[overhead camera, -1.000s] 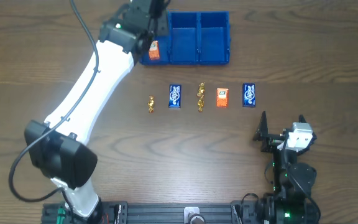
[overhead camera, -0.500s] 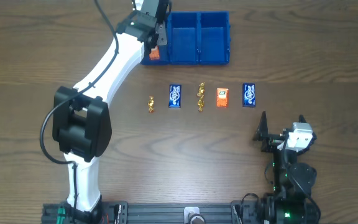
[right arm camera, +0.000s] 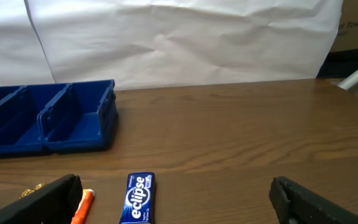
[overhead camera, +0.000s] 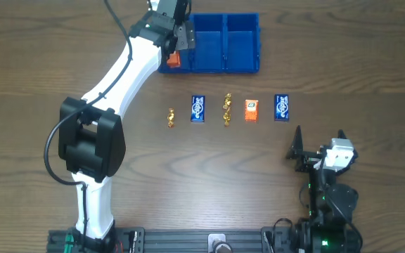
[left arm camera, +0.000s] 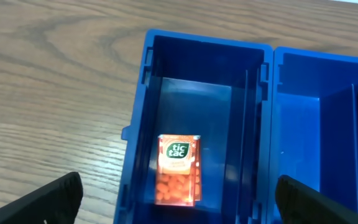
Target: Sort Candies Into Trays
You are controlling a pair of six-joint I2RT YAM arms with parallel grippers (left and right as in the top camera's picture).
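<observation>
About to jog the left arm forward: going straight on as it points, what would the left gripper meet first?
Probably the orange candy box lying in the end compartment of the blue tray, centred ahead of the left gripper. Depth is unclear: its open fingers might catch the tray walls first.

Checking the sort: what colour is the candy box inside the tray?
Orange. The candy box shows best in the left wrist view.

**L gripper (overhead camera: pixel 183 41) at blue tray (overhead camera: pixel 225 69)**

Orange mints (overhead camera: pixel 174 60) in tray's left end, by L gripper. Row below, L to R: gold candy (overhead camera: pixel 171 117), blue pack (overhead camera: pixel 198 108), 2nd gold candy (overhead camera: pixel 226 109), orange box (overhead camera: pixel 251 110), 2nd blue pack (overhead camera: pixel 282 107). R gripper (overhead camera: pixel 319 133) bottom right, fingers spread.
</observation>
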